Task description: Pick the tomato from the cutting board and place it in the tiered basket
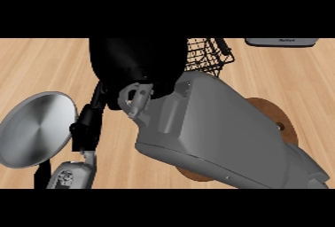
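Observation:
My right forearm fills the middle of the head view, running from the lower right up to the top centre. Its black hand is seen from behind, just left of the black wire tiered basket, and hides much of it. No tomato shows anywhere; whatever lies under the hand is hidden. The round wooden cutting board lies beneath the forearm, with only its right rim and a sliver at the bottom showing. My left hand rests at the lower left, fingers pointing up, holding nothing.
A round silver plate lies at the left, close to the left hand. A grey appliance edge shows at the top right. Bare wooden counter stretches across the upper left and the far right.

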